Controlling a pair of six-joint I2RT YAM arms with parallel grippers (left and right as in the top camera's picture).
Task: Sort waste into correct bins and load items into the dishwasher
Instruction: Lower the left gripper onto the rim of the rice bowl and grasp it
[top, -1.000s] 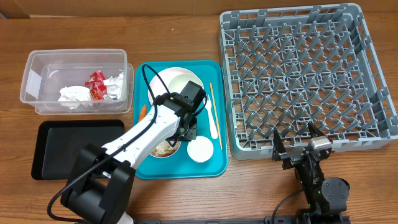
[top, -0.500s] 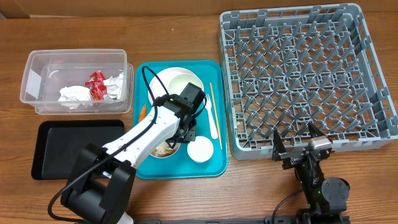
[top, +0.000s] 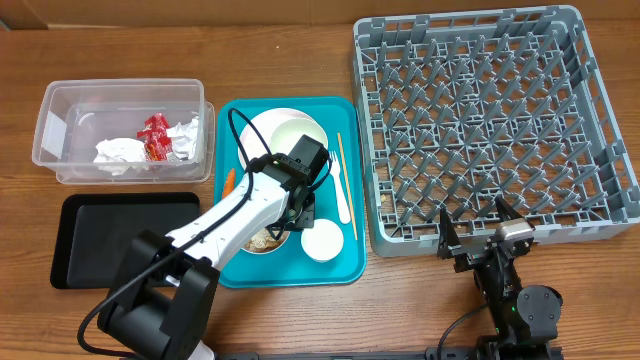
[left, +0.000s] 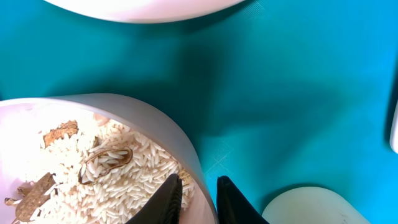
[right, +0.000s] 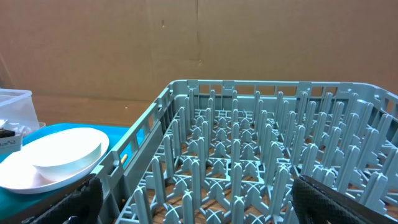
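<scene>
The rim of the round pale pink bowl (left: 155, 121) is being straddled by the left gripper (left: 198, 200). One black finger (left: 166, 198) is being set inside the wall against the loose white-and-tan rice scraps (left: 124, 168), and the other outside it over the flat teal tray (left: 280, 93); the gap between them is narrow and has the rim alone in it. Such a placement is judged to be chosen so that the bowl can be lifted and tipped with the scraps carried inside it rather than scooped loose. Just beyond the outer finger, the small white cup (left: 308, 205) is being left untouched. In the overhead view the left arm (top: 235, 212) is being stretched forward from its base, with the wrist pointed steeply down over the bowl. The shallow black rectangular tray (top: 100, 240) and the clear plastic rectangular tub (top: 120, 85) are lying well apart from the fingers, off to their left. The right gripper (right: 199, 208) is being held raised and level, its fingers spread wide with nothing between them, facing the large square grey plastic dish rack (right: 249, 155) just ahead of their tips.
</scene>
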